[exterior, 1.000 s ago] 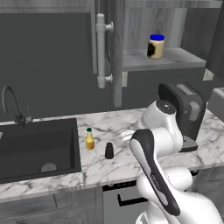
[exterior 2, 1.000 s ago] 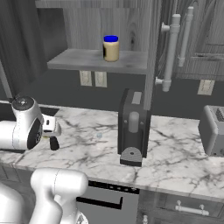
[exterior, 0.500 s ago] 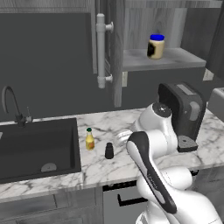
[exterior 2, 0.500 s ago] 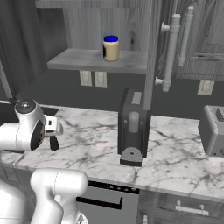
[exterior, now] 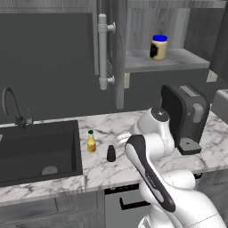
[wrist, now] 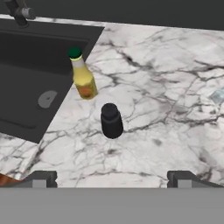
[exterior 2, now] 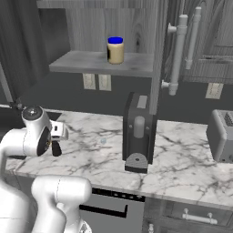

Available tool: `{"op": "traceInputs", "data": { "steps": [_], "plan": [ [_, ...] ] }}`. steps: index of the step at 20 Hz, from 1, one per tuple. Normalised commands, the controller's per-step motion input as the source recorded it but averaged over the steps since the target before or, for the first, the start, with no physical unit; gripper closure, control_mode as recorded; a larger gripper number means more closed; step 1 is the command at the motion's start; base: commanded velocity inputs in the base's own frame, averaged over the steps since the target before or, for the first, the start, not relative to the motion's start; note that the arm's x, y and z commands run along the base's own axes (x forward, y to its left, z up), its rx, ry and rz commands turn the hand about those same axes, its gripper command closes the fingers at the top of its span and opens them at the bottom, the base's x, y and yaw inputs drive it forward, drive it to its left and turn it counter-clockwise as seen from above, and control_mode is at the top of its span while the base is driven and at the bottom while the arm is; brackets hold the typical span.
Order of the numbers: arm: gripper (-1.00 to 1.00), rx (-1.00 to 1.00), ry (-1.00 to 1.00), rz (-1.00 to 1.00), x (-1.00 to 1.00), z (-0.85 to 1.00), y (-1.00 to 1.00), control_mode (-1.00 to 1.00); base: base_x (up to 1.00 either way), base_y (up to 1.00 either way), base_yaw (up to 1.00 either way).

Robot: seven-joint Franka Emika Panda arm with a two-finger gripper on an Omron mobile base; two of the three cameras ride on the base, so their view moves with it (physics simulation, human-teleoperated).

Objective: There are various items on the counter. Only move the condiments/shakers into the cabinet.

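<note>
- Below the pincer (wrist: 112,180) spreads the white marble tabletop (wrist: 175,131), grey-veined, with nothing between the two dark fingertips (wrist: 41,178), which stand wide apart and released, grasping nothing.
- Well above the pincer hangs the grey wood-grain cabinet (exterior: 147,26), its door swung open with the long pale bar handle (exterior: 103,51) upright, and its grey inner shelf (exterior: 178,60) exposed.
- Off to the pincer's left in the hand view, a dark sink (wrist: 30,74) is set into the tabletop, a round drain near its middle.
- Beyond the arm in the left base view, a big black coffee machine (exterior: 183,116) stands on the tabletop under the shelf.
- High over the pincer, a blue-lidded jar (exterior: 158,47) stands upright on the cabinet shelf, near its front edge.
- Ahead of the pincer and a little to the left in the hand view, a small yellow bottle (wrist: 83,78) with a green cap stands upright, just beside the sink's edge.
- Straight ahead of the pincer, nearer than the bottle and apart from it, a small black shaker (wrist: 111,120) stands upright on the tabletop, lined up roughly midway between the open fingertips but not yet between them.
</note>
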Motion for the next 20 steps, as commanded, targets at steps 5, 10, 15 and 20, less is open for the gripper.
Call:
{"op": "traceInputs", "data": {
  "steps": [5, 10, 15, 20],
  "plan": [
    [-1.0, 0.0, 0.0, 0.0, 0.26, -0.15, 0.13, -1.0, 0.0, 0.0, 0.0],
    [-1.0, 0.0, 0.0, 0.0, 0.1, -0.2, 0.21, -1.0, 0.0, 0.0, 0.0],
    [-1.0, 0.0, 0.0, 0.0, 0.0, -0.28, 0.18, -1.0, 0.0, 0.0, 0.0],
    [-1.0, 0.0, 0.0, 0.0, 0.0, -0.29, 0.15, -1.0, 0.0, 0.0, 0.0]
  ]
}}
